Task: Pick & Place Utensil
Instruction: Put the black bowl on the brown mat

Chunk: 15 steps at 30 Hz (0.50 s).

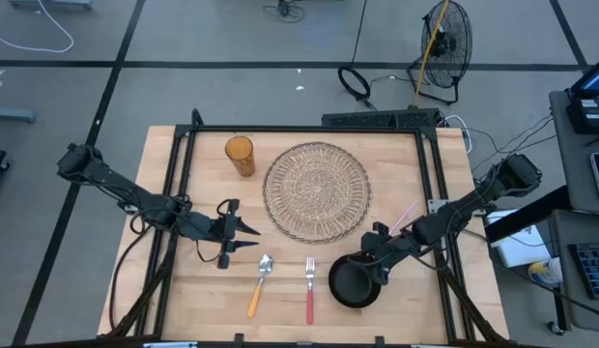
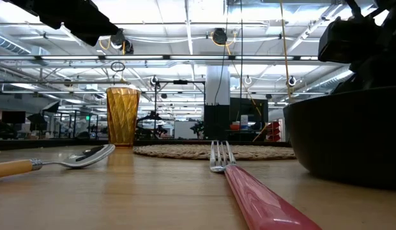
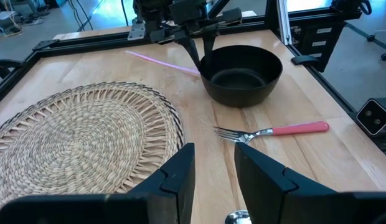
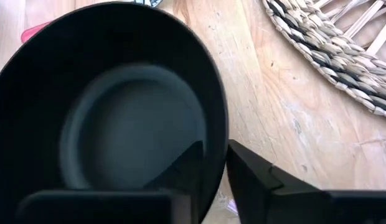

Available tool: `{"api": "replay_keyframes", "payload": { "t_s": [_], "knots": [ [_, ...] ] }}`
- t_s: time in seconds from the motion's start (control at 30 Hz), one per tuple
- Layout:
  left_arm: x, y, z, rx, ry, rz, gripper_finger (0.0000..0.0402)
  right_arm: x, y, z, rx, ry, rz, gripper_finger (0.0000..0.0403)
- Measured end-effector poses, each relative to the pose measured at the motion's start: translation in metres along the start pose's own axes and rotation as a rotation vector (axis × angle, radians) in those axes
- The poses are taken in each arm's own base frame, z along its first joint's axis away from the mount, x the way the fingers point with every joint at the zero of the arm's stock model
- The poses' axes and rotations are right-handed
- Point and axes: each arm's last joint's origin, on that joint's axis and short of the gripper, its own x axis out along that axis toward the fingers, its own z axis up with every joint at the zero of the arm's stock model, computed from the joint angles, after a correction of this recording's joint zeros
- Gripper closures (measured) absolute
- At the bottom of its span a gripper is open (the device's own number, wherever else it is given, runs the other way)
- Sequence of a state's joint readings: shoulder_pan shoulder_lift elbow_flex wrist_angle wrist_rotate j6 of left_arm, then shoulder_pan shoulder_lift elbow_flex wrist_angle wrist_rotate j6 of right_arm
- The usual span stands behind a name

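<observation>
Two end effectors: right [image 1: 374, 259] clamps black bowl [image 1: 352, 283] rim, left [image 1: 249, 237] open nr spoon [image 1: 259, 283]; no legible text.

No readable text, no labels, no brands (none on anything)

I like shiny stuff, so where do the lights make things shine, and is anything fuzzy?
Low view: ceiling lights glare bright, the amber cup glows, the spoon glints, and the close red fork handle looks fuzzy. Right wrist view: the black bowl fills the picture, soft and dark, with the right claw at its rim.
</observation>
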<state>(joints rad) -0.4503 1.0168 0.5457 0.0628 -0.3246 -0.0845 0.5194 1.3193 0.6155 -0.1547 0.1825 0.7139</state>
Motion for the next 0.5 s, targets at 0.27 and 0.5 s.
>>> {"api": "replay_keyframes", "payload": {
  "t_s": [0.27, 0.5],
  "knots": [
    [0.0000, 0.0000, -0.0001, 0.001, 0.001, 0.000, 0.0282, 0.0001, 0.0000, 0.0002, -0.009, -0.002, 0.001, 0.0395],
    [-0.0001, 0.0001, -0.0008, 0.004, 0.007, 0.001, 0.0282, 0.0000, 0.0008, 0.0011, -0.008, -0.011, 0.009, 0.0397]
  ]
}}
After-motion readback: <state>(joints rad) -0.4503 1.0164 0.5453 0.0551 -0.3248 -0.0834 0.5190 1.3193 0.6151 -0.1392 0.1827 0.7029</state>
